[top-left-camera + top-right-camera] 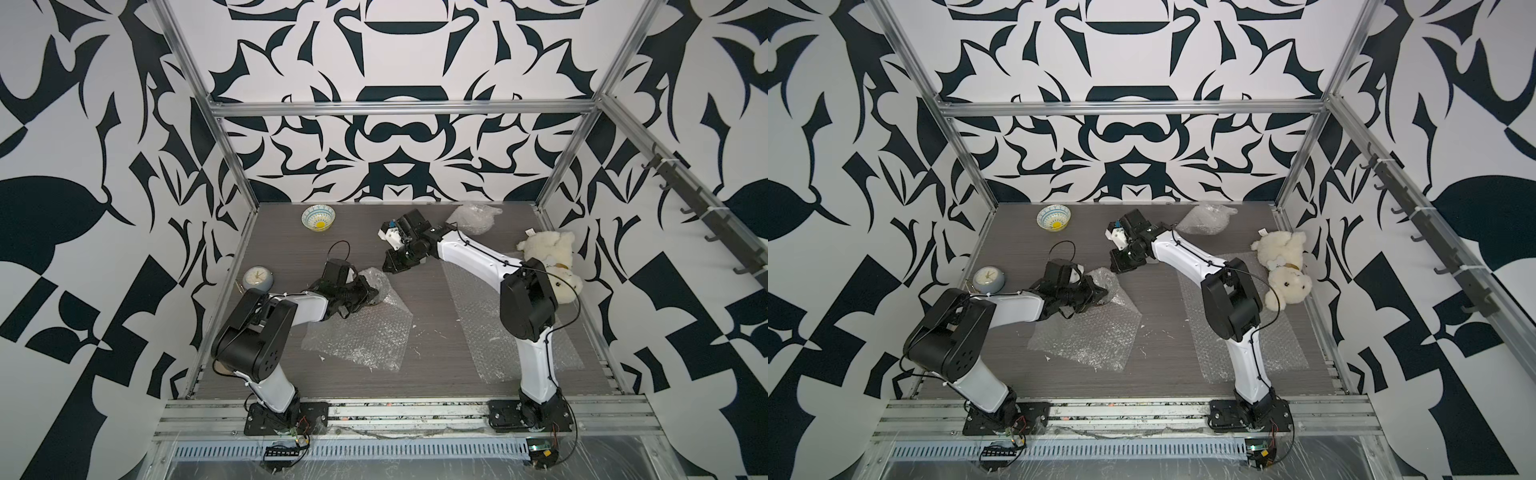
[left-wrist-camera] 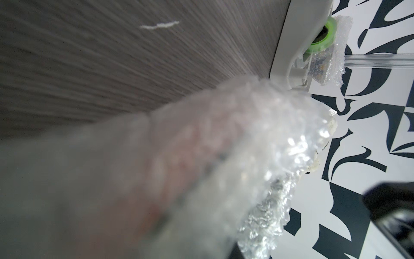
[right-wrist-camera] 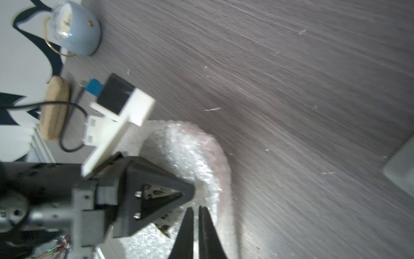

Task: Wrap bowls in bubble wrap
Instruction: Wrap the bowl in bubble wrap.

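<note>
- The left end effector (image 1: pixel 371 293), left of centre in both top views, is clamped shut on a raised fold of the middle bubble wrap sheet (image 1: pixel 361 332). The rest of that sheet lies spread on the worktop (image 1: pixel 428 286) towards the lower centre.
- In the right wrist view, bits of a black-and-white floral bowl (image 3: pixel 164 226) show under that fold, beside the left end effector.
- The right end effector (image 1: pixel 390 266) is just above the frame's centre, close beside the fold. Its fingers (image 3: pixel 189 224) stand almost together with nothing between them.
- A second bubble wrap sheet (image 1: pixel 478 316) lies flat at the right, under the right arm.
- A crumpled bubble wrap bundle (image 1: pixel 471 218) sits at the upper right of the worktop.
- A light blue-and-white bowl (image 1: pixel 318 217) stands unwrapped at the upper left.
- An alarm clock (image 1: pixel 257 279) sits at the left edge and a teddy bear (image 1: pixel 548 262) at the right edge.
</note>
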You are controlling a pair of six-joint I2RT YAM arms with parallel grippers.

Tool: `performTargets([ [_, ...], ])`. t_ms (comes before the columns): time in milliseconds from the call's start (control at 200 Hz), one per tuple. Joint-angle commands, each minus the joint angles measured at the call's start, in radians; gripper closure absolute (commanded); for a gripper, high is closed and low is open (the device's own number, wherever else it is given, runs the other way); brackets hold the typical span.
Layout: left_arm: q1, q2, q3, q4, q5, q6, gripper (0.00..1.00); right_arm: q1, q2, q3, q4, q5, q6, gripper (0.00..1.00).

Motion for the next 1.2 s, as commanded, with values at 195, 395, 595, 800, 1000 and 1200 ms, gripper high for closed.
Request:
performTargets([
  [195,-0.005,0.001,0.026,-0.070,-0.009,0.023,0.98,0.046,0.099,0.094,0.002,-0.111,0.035,0.99],
  [395,-0.006,0.007,0.040,-0.083,-0.009,0.032,0.98,0.059,0.150,0.118,0.005,-0.136,0.053,0.99],
  [595,-0.005,0.008,0.060,-0.099,-0.006,0.041,0.94,0.059,0.207,0.155,-0.026,-0.070,0.056,0.99],
  [800,-0.006,-0.013,0.078,-0.141,-0.023,0.059,0.82,0.060,0.239,0.177,-0.066,0.023,0.056,0.99],
  [1000,-0.006,-0.094,0.087,-0.224,-0.098,0.091,0.65,0.061,0.249,0.182,-0.116,0.102,0.041,0.99],
  [1200,0.002,-0.211,0.083,-0.314,-0.187,0.121,0.57,0.066,0.252,0.172,-0.117,0.113,0.038,0.99],
])
